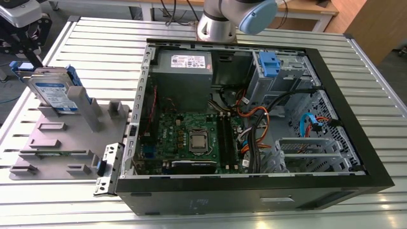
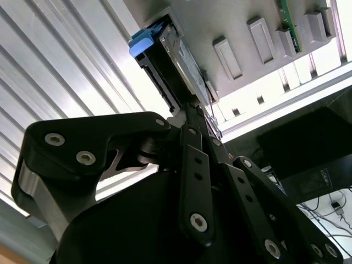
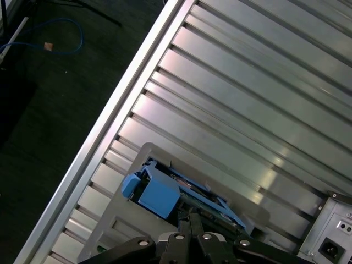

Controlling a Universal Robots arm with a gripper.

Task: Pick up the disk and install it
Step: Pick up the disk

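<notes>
The disk (image 1: 54, 93) stands on edge in a slot of the grey fixture (image 1: 70, 143), at the exterior view's left on the slatted bench (image 1: 95, 43), well apart from the open computer case (image 1: 356, 143) to its right. The hand (image 1: 28, 55) hangs at the disk's far upper end. In both wrist views it reaches right up to the edge with the blue side rail (image 3: 157, 190); I cannot tell whether it is open, closed or gripping.

The disk is likely a stiff metal slab, fairly heavy for its size, so it should not flex, though its smooth faces could slip under a light pinch. It is probably sensitive to knocks, and the label side and any circuit board are best left alone. A sound hold would be across the two broad faces near the top edge, or on the metal between the rails, since the plastic rails may bend. It should come straight up out of the slot, as a tilt could jam it.
</notes>
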